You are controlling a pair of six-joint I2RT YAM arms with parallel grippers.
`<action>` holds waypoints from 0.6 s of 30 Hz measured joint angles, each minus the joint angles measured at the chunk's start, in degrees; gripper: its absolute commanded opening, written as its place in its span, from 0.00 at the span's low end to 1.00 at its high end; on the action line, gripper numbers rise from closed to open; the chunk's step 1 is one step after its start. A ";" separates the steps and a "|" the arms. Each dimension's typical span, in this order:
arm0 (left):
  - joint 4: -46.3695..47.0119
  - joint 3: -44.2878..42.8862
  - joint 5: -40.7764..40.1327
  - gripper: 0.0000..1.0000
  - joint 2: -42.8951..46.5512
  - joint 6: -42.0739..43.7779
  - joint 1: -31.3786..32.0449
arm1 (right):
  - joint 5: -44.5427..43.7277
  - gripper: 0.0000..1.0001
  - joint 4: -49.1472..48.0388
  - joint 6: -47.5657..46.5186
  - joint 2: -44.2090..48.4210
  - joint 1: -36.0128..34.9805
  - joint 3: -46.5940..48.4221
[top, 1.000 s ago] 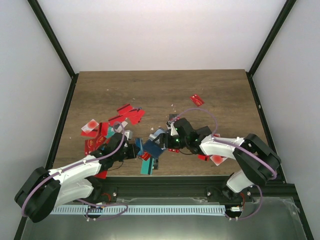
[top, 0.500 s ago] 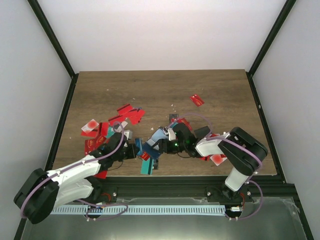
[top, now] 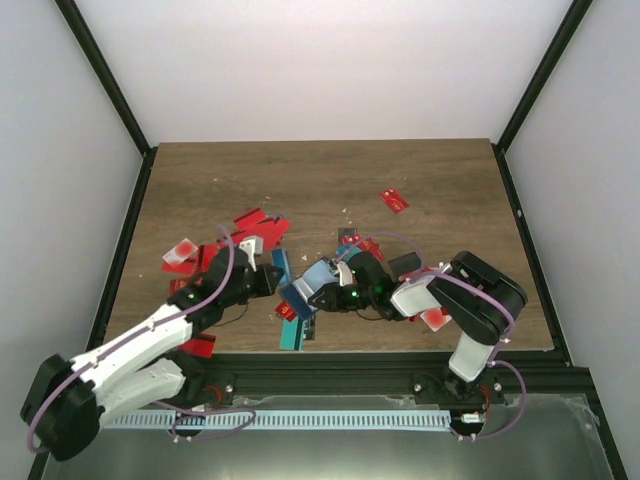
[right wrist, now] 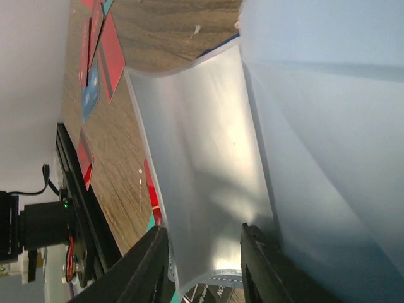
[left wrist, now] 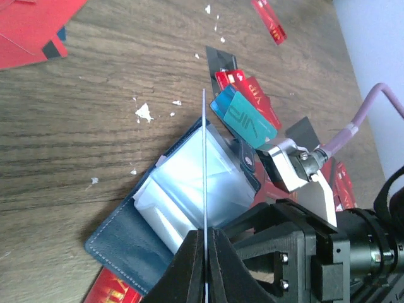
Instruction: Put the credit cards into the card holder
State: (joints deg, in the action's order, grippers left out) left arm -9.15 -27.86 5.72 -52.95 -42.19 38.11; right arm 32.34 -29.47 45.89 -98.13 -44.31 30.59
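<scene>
Red cards [top: 262, 225], perhaps a dozen; one holder [left wrist: 120, 243].

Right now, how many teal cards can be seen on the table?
3: one teal card at the table's near edge, another, the VIP card, beyond the open card holder, a third among the red cards on the left. Others may be hidden.

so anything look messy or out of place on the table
Yes: white flecks litter the wood near the open card holder, credit cards lie in loose heaps on the left, and one red card sits alone far right.
</scene>
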 measured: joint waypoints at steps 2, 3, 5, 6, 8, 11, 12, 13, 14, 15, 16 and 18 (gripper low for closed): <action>1.53 -0.90 0.81 0.04 -3.61 -0.55 0.00 | 0.28 0.27 -0.96 0.07 -0.70 0.00 -0.20; 2.51 -1.33 1.40 0.04 -5.77 -0.79 0.00 | 0.46 0.26 -1.46 0.22 -0.98 0.00 -0.35; 4.46 -2.19 2.78 0.04 -10.05 -1.27 0.00 | 0.72 0.25 -1.97 0.11 -1.38 0.00 -0.42; 5.57 -2.64 3.52 0.04 -12.48 -1.53 0.00 | 0.90 0.25 -2.23 0.11 -1.62 0.00 -0.42; 7.48 -3.19 4.50 0.04 -15.93 -2.01 0.00 | 1.09 0.25 -2.45 0.09 -1.79 0.00 -0.42; 10.34 -3.45 6.34 0.04 -20.11 -2.69 0.00 | 1.29 0.25 -2.82 0.07 -2.05 0.00 -0.42; 11.39 -3.48 7.26 0.04 -21.35 -2.93 0.00 | 1.36 0.25 -2.91 0.04 -2.10 0.00 -0.42; 12.24 -3.48 8.04 0.04 -22.36 -3.21 0.00 | 1.42 0.26 -2.95 0.04 -2.12 0.00 -0.42; 13.09 -3.48 9.03 0.04 -23.30 -3.65 0.00 | 1.49 0.26 -2.99 0.02 -2.14 0.00 -0.42; 13.88 -3.43 9.99 0.04 -23.96 -4.13 0.00 | 1.51 0.26 -3.02 0.04 -2.16 0.00 -0.42; 14.45 -3.39 10.78 0.04 -24.33 -4.46 0.00 | 1.53 0.26 -3.06 0.04 -2.21 0.00 -0.42; 15.63 -3.04 12.11 0.04 -24.50 -5.27 0.00 | 1.57 0.25 -3.08 0.04 -2.21 0.00 -0.42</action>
State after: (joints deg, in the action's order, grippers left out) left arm 6.48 -30.89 17.82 -77.45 -47.46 38.11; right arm 33.91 -32.56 45.93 -100.33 -44.31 30.17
